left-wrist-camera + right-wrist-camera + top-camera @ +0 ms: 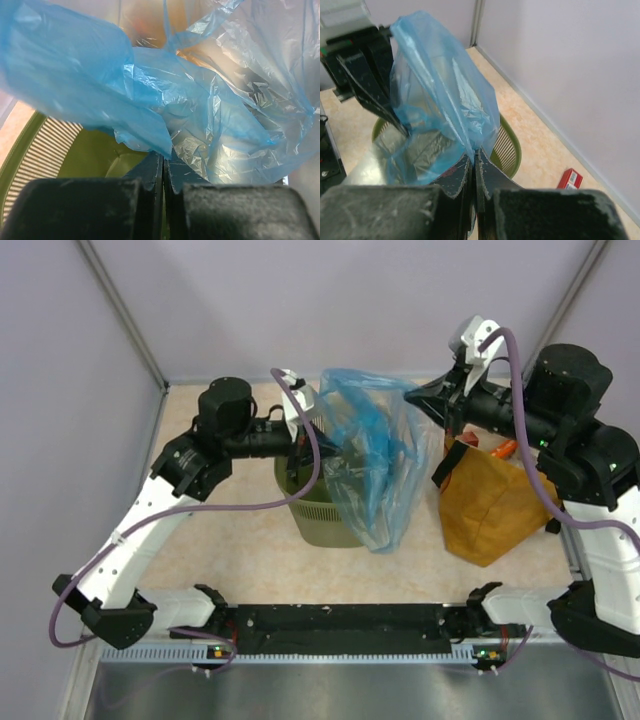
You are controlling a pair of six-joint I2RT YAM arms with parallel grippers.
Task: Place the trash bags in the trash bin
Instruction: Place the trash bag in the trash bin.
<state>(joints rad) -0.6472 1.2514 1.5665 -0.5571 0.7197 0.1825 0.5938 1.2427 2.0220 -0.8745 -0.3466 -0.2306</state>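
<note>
Because the trash bag [372,455] hangs as one big crinkled blue sack stretched between the two arms, with much of its film draped down the outside of the near-right wall of the trash bin [312,518] rather than inside it, the step in hand looks like feeding the bag's body down into the mesh. The left gripper [303,447] is closed tight on a fold of the film over the bin's rim. Its wrist view shows the jaws pressed together with blue plastic caught at the tips and the olive interior directly below. The right gripper [413,397] is likewise clamped on the bag's opposite edge, higher up and out to the right, beyond the rim. To do this well, I judge the right arm should carry its edge over the opening and lower it while the left keeps its pinch low near the rim, so the hanging belly lifts off the outer wall before dropping inside. Thin film may slip or tear if the arms pull apart hard, so slack beats tension. The mustard sack [488,502] stands just beside the right arm and could snag, while the red box [570,178] lies well apart on the table [230,560].
</note>
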